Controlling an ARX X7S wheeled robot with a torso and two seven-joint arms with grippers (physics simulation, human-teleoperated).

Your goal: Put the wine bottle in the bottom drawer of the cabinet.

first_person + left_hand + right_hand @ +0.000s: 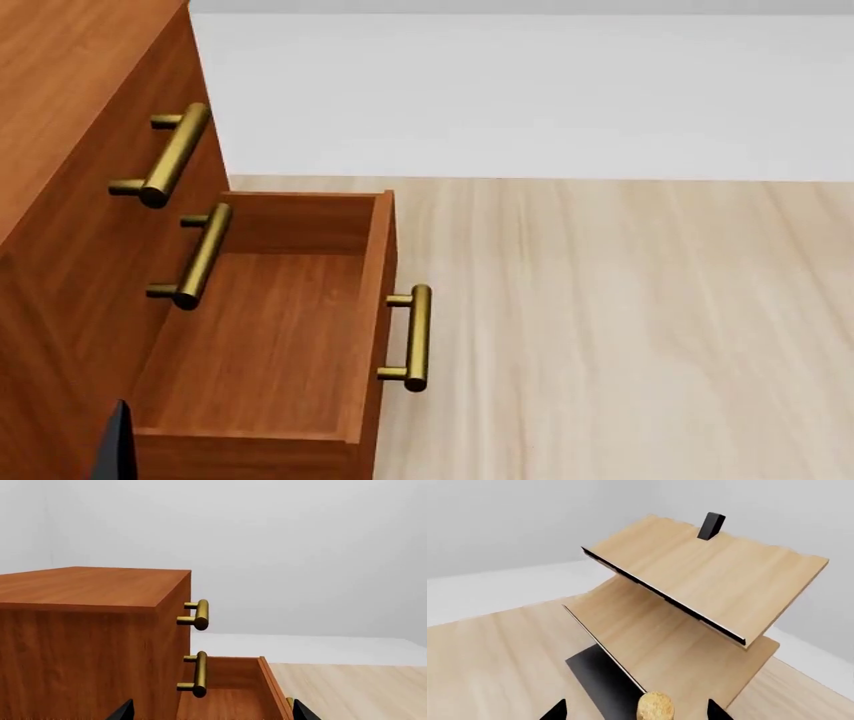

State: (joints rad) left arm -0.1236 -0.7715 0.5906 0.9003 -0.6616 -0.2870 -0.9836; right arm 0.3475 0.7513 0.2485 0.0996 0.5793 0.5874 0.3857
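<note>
Right wrist view: tan cork top of the wine bottle (655,706) sits at the frame's lower edge, midway between the two dark fingertips of the right pincer (637,711).
Right pincer state: fingertips stand apart on either side of the cork; whether they grip the glass below, cannot tell.
Bottle body: cut off; neck, green glass and label not visible.
Same view, beyond: pale wooden rack (707,575) with slanted boards on a black base (604,680).
Head view: bottom drawer (267,340) is pulled out of the cabinet (60,150), its inside bare wood, its brass bar handle (414,338) facing the pale floor (627,330).
Head view, bottle: not shown.
Left wrist view: cabinet side and top, two upper handles, the open drawer below.
Left pincer (212,713): only two dark tips at the frame edge, set wide apart, nothing seen between them.
</note>
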